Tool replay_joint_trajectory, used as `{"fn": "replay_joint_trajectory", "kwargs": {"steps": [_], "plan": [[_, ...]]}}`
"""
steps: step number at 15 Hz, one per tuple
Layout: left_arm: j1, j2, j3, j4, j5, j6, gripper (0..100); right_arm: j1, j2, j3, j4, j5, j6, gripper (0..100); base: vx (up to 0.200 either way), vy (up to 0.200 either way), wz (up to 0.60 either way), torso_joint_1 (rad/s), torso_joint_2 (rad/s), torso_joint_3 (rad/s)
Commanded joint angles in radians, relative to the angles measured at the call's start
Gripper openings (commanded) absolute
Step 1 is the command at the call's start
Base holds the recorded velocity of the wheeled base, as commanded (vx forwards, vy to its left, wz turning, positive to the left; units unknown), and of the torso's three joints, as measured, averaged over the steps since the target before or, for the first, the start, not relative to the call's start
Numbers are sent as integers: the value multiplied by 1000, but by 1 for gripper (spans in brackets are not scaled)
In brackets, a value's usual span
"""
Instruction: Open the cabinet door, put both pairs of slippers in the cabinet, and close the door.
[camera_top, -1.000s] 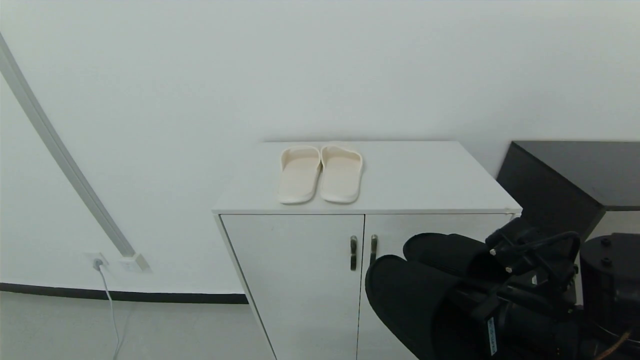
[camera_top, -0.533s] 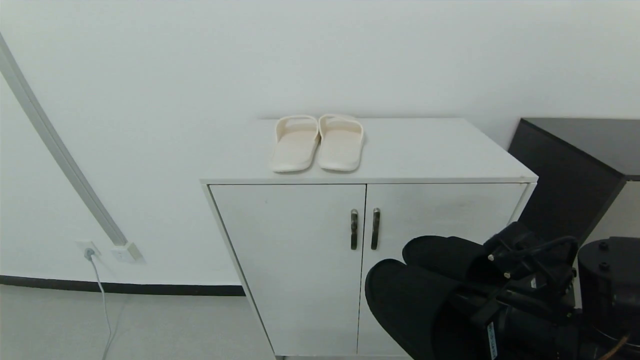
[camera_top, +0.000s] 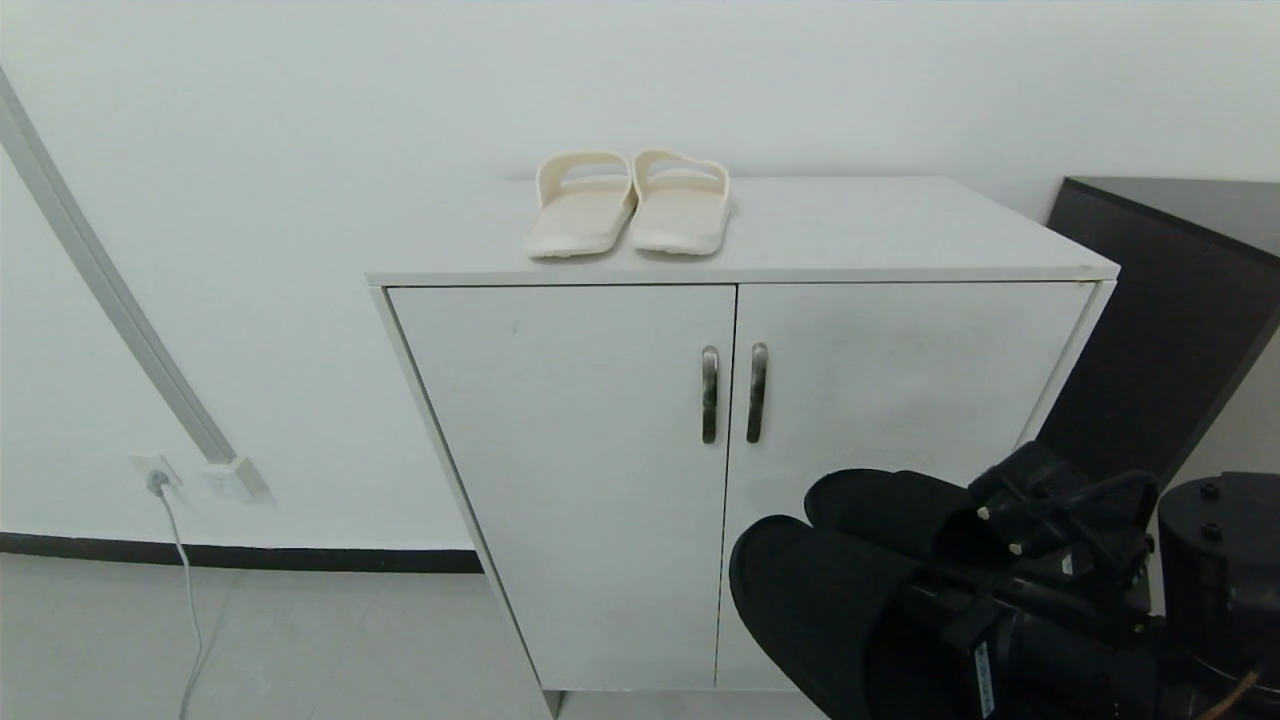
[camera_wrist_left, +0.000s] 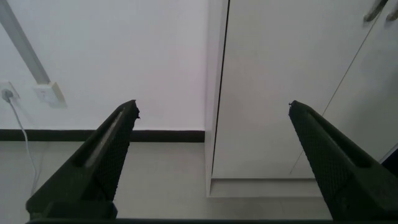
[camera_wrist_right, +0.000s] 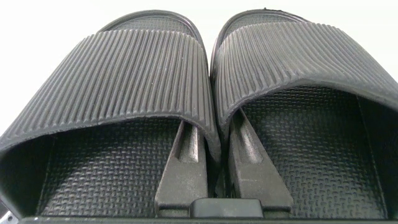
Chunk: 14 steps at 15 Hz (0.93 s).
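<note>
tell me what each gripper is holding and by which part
The right gripper holds the black slippers, one of its fingers inside each slipper, pinching the two adjoining inner side walls together. The left gripper is open and holds nothing.

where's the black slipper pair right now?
Head view, lower right: the black slippers are clamped side by side in the right claw, held low in front of the cabinet's right door.

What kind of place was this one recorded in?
Likely a plain room arranged like a home entryway: a white two-door cabinet against a bare white wall, a pair of cream rubber slippers on its top, and a wall socket with a cable low down.
</note>
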Motion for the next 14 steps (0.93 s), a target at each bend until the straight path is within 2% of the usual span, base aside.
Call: {"fn": "replay_joint_trajectory", "kwargs": {"steps": [1,9,14], "plan": [[0,0,0,0,0,0,100,1,0,1,-2,-1,0,0,0,0,0,-110,461,344],[0,0,0,0,-3,12,100,1,0,9,-5,-4,0,0,0,0,0,-45,429,377],[-2,2,0,2,-3,12,100,1,0,11,-5,-4,-2,0,0,0,0,0,71,64]]}}
